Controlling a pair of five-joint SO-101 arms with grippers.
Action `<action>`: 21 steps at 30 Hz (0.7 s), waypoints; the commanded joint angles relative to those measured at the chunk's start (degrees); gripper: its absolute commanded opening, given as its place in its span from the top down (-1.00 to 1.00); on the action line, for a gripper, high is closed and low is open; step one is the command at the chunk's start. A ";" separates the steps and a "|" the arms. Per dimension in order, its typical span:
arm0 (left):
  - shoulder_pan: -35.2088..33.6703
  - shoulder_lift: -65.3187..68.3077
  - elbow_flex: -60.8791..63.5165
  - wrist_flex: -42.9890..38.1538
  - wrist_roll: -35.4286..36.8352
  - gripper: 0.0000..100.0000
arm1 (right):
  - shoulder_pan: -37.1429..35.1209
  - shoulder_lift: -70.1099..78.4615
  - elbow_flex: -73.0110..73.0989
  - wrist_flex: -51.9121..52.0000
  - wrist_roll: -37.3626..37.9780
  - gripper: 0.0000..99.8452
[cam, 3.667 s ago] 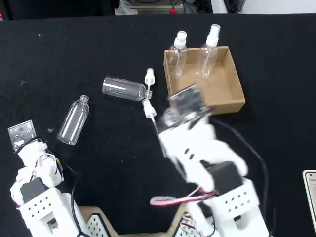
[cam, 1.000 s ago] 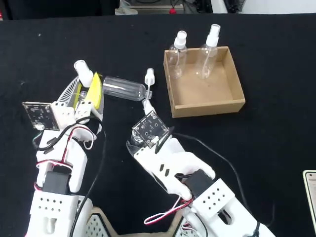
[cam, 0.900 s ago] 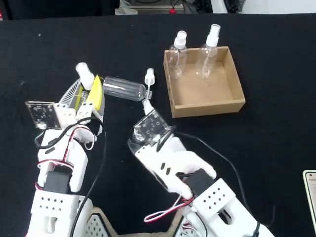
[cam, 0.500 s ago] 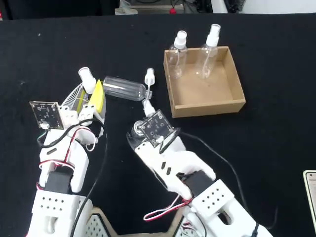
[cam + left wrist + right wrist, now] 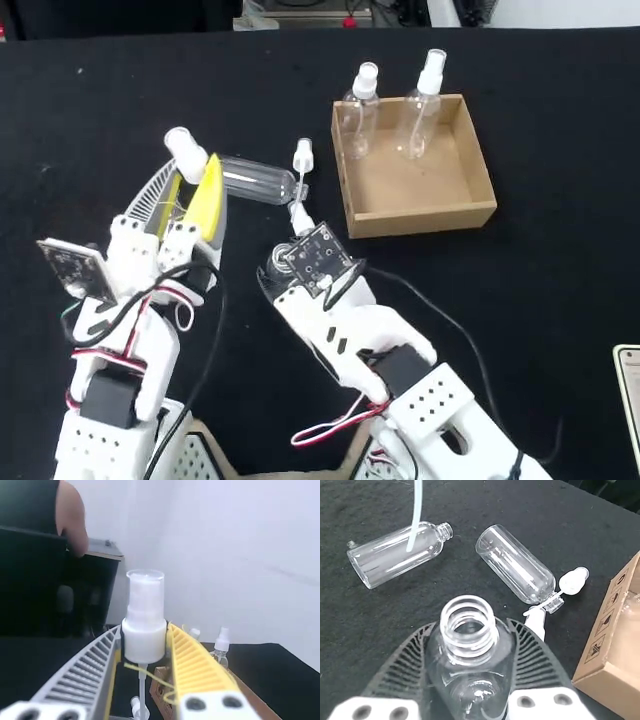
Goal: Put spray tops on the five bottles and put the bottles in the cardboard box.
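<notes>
The left claw (image 5: 144, 641) is clamped on a spray top (image 5: 145, 611), held above the bench left of centre. The right claw (image 5: 469, 630) grips an uncapped bottle (image 5: 470, 677) upright near the bench's middle. Two more open bottles (image 5: 517, 570) (image 5: 395, 555) lie just beyond it, and the cardboard box (image 5: 482, 165) towards the far edge holds two capped bottles (image 5: 358, 118) at its far wall.

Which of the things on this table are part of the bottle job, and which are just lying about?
Job: spray top in the left gripper; open bottle in the right gripper; two lying bottles; two loose spray tops; two capped bottles standing in the cardboard box.
Lying about: white card at the high view's right edge.
</notes>
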 commanded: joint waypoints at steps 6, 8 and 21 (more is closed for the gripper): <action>1.01 -1.05 -3.91 0.35 0.35 0.85 | 0.88 -1.19 -0.13 -2.20 0.00 0.85; 1.10 -1.05 -5.58 0.35 0.35 0.85 | 0.88 -1.19 -0.13 -2.20 0.00 0.85; 1.10 -0.53 -7.78 -7.56 11.96 0.85 | 0.88 -1.19 -0.66 -2.20 0.00 0.85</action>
